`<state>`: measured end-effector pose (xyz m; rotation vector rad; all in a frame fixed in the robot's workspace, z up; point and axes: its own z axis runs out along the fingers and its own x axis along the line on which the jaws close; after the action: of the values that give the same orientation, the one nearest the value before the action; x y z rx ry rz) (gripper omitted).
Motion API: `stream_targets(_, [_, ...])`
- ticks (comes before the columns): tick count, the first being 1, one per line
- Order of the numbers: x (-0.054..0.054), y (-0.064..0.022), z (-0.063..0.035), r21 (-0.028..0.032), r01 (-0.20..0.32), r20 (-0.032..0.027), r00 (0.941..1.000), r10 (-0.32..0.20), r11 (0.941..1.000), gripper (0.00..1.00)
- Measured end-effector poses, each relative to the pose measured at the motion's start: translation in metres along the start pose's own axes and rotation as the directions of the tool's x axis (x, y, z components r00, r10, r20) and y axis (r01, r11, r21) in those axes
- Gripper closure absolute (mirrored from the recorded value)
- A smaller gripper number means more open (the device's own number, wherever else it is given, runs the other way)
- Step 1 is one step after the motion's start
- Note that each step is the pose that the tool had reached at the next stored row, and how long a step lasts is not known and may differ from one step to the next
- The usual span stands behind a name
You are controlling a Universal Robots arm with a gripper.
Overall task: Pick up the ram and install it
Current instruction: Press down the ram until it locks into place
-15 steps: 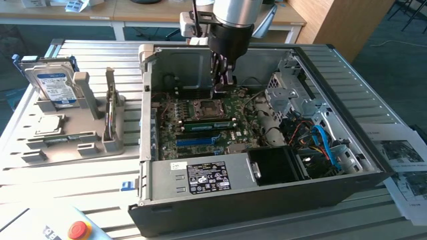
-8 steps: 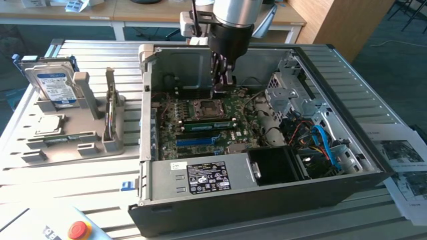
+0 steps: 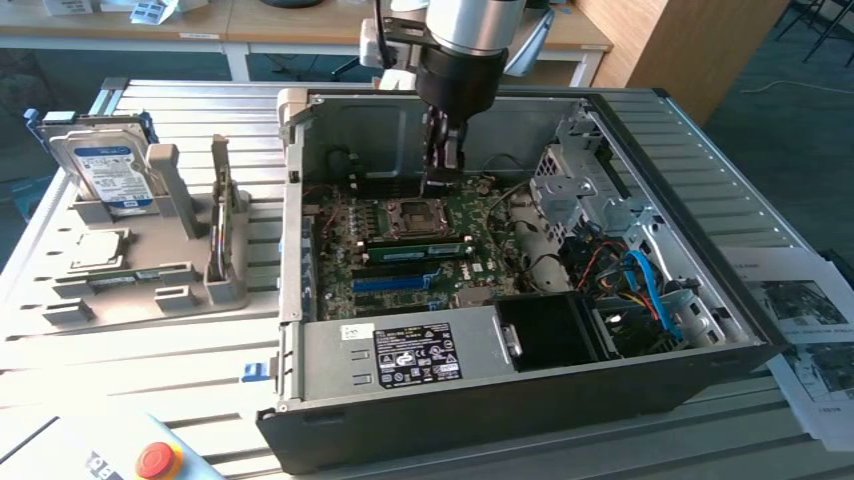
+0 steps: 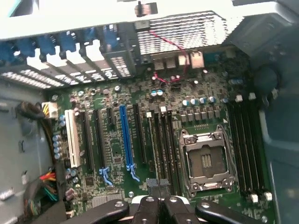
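Observation:
The ram [image 3: 418, 249] is a thin green stick lying along a slot on the motherboard, just on the near side of the CPU socket [image 3: 411, 217] in the exterior view. My gripper [image 3: 439, 183] hangs inside the open PC case [image 3: 534, 400], above the far edge of the socket and apart from the ram. Its fingers [image 4: 148, 206] are pressed together with nothing between them. In the wrist view the gripper [image 4: 159, 201] sits over the black memory slots [image 4: 163, 144] between the long blue slot [image 4: 124, 136] and the CPU socket [image 4: 206, 161].
At the exterior view's left, a grey fixture [image 3: 134, 275] holds a silver hard drive [image 3: 110, 168] upright. The power supply [image 3: 400, 355] fills the case's near side, and blue cables [image 3: 651, 290] lie at its right. A red button [image 3: 159, 460] and papers [image 3: 814, 330] flank the case.

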<state>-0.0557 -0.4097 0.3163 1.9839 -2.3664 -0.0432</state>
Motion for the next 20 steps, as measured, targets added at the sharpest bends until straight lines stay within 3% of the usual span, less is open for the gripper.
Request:
stream_targets(5, [0.0000, 0.0000, 0.0002, -0.0023, -0.090, 0.0049, 0.9959, 0.090, 0.9959, 0.89])
stream_targets(10, [0.0000, 0.0000, 0.0004, -0.0051, -0.181, 0.0097, 0.9835, 0.181, 0.9835, 0.89])
stream_targets(14, [0.0000, 0.0000, 0.0005, -0.0075, -0.250, 0.0132, 0.9681, 0.250, 0.9682, 0.89])
stream_targets(20, [0.0000, 0.0000, 0.0007, -0.0117, -0.353, 0.0182, 0.9353, 0.353, 0.9354, 0.89])
